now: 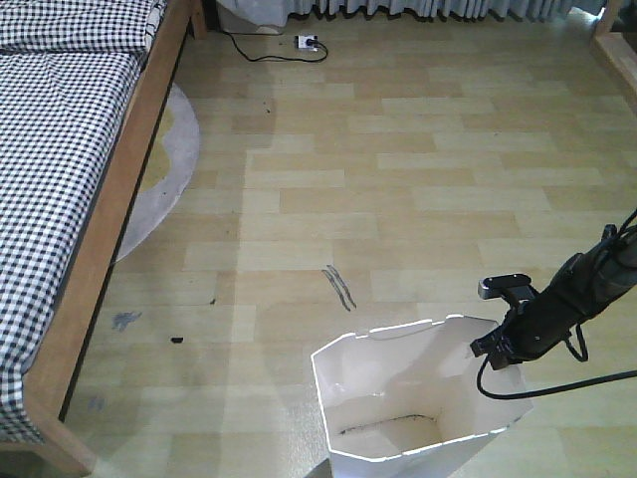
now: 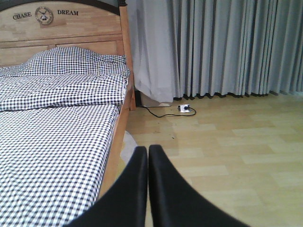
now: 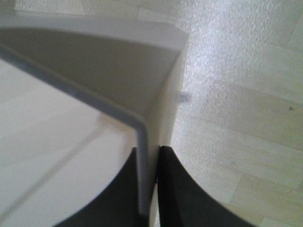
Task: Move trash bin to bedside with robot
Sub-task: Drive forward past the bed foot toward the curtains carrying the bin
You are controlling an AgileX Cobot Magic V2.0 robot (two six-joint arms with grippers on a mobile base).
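Note:
The white trash bin point(image 1: 408, 398) stands on the wooden floor at the bottom middle of the front view, its angular rim up and its inside cream. My right gripper point(image 1: 495, 347) is shut on the bin's right rim. In the right wrist view the rim wall point(image 3: 142, 127) runs between the two black fingers point(image 3: 170, 189) of that gripper point(image 3: 147, 156). The bed point(image 1: 60, 149), a light wooden frame with black-and-white check bedding, lies along the left side, well apart from the bin. My left gripper point(image 2: 147, 153) is shut and empty, facing the bed point(image 2: 57, 142) and floor.
A round grey rug point(image 1: 164, 169) pokes out from under the bed frame. A black cable and a white power strip point(image 1: 307, 43) lie on the floor near the grey curtains point(image 2: 213, 47) at the far wall. A small grey scrap point(image 1: 338, 286) lies ahead of the bin.

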